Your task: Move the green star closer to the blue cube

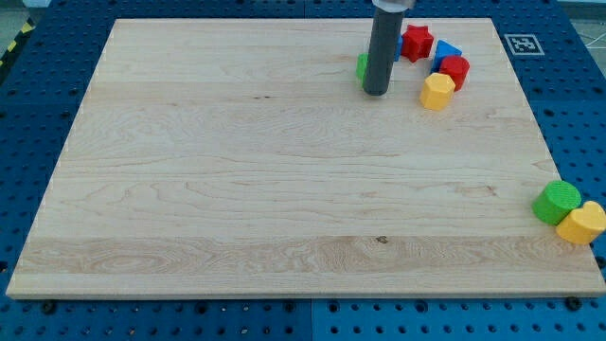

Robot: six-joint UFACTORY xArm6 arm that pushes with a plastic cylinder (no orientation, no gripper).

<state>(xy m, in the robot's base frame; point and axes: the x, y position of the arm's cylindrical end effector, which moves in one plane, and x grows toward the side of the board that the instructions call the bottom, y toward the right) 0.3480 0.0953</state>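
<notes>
Here my tip [376, 92] rests on the board, holding nothing, touching the green star [362, 66] and hiding most of it. The star lies to the view's left of the blue cube [446, 49], so a rightward push looks needed.

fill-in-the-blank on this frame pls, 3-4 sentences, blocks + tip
1. The green block peeks out from behind the rod on the view's ____ side of it.
2. My tip rests on the board to the view's ____ of the yellow block near the top.
3. The green cylinder near the view's right edge touches a ____ block.
4. The blue block sits between two ____ blocks.

Missing words: left; left; yellow; red
</notes>
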